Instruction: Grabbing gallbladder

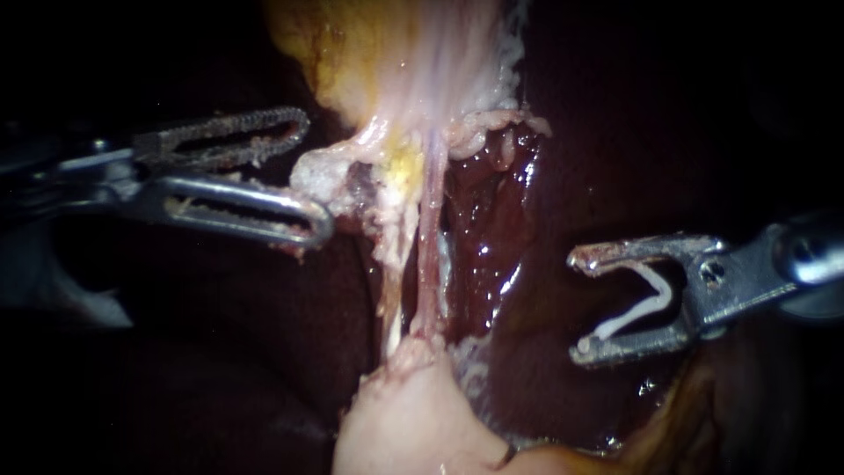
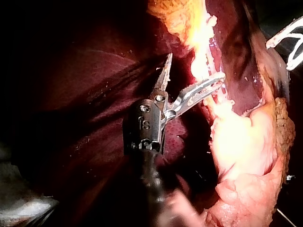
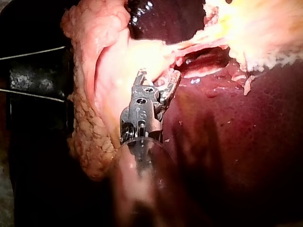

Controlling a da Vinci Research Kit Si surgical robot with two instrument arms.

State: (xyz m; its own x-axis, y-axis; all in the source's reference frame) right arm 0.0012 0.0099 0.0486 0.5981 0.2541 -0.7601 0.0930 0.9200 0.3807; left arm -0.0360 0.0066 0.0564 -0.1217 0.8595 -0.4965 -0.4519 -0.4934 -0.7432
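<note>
Jaws of the left instrument [image 1: 315,171] gape at centre left, tips just beside the gallbladder [image 1: 387,62] at upper centre, gripping nothing. The right instrument [image 1: 578,303], at right, holds a clip [image 1: 637,317] between spread jaws.

Left wrist view: one jaw touches pale tissue, the other stands clear.

Right wrist view: the right instrument is well apart from the gallbladder.

The grab looks not yet made.

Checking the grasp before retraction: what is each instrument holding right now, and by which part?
Left instrument holds nothing; it stands open beside the pale tissue. Right instrument carries a white clip, held by its two legs.
</note>
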